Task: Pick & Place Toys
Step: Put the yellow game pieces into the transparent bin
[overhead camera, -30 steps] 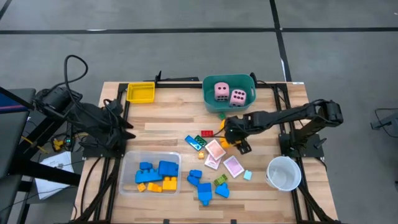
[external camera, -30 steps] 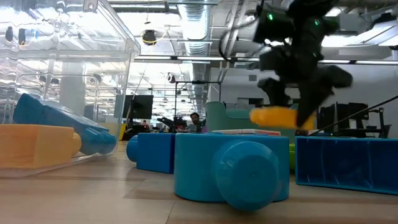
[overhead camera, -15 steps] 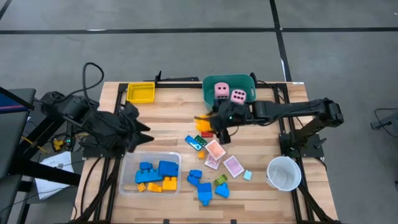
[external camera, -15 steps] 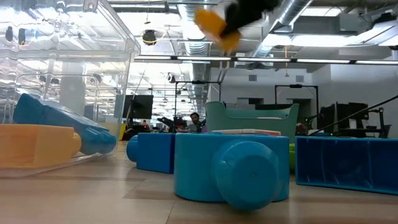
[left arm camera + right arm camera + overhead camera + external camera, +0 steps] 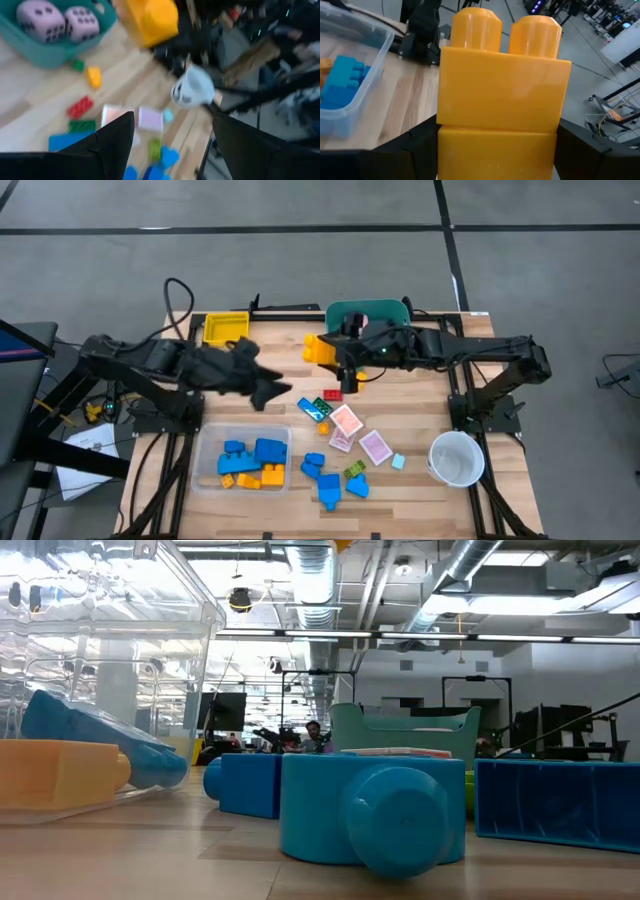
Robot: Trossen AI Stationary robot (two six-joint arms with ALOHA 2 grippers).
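Right gripper (image 5: 335, 352) carried yellow-orange block (image 5: 500, 102) left; dice (image 5: 62, 22) hidden overhead

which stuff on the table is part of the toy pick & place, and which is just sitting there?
Job:
- yellow block held in right gripper
- pink dice
- blue blocks
- red block
- pink cards

Lying about:
- white cup
- yellow tray
- teal tub
- clear tray
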